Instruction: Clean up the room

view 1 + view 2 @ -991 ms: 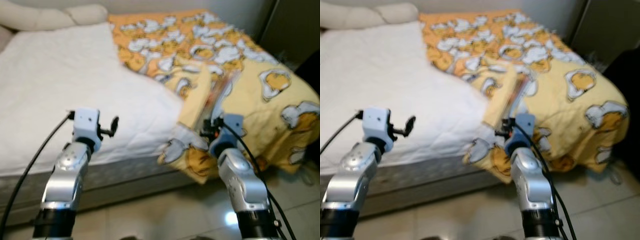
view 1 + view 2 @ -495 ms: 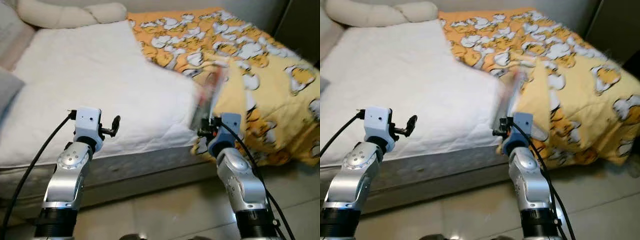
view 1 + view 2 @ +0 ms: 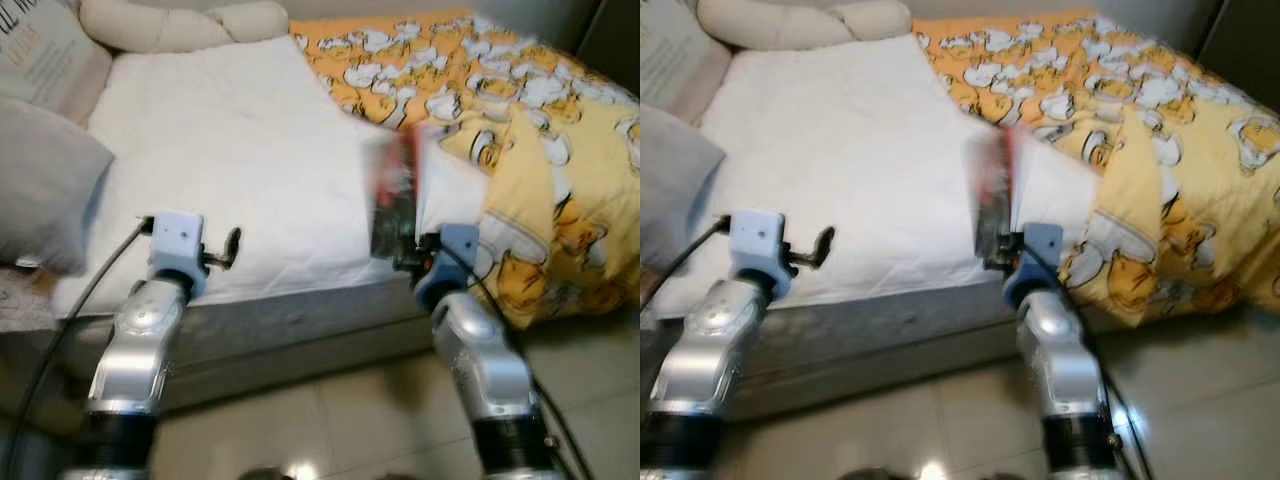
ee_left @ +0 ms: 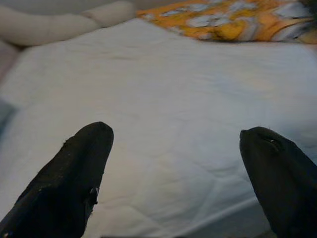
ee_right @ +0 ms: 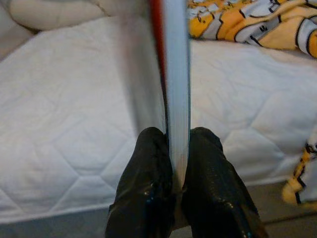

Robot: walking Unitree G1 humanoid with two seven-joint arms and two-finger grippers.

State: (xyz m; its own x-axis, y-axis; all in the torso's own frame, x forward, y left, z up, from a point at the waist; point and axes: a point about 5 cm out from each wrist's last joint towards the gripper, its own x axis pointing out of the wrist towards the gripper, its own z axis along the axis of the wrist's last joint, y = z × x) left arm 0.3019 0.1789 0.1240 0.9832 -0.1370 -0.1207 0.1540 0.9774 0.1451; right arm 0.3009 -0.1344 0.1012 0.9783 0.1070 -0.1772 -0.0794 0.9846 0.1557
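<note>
Over on the far left there's a grey pillow (image 3: 45, 195) at the edge of the bed, with a long cream bolster (image 3: 180, 22) up at the head end. The left gripper (image 4: 173, 168) is held in front of the white mattress (image 3: 230, 150), fingers spread wide with nothing between them, just hovering by the bed's near edge. Then the right gripper (image 5: 173, 173) is clamped tight on a thin flat book (image 3: 395, 195), reddish along one side, held upright on its edge over the mattress near the bed's front edge. It's pretty blurred so I can't make out the cover. To the right of it, the yellow-orange cartoon duvet (image 3: 520, 110) is bunched up and spilling over the side toward the tiled floor (image 3: 330, 420).
</note>
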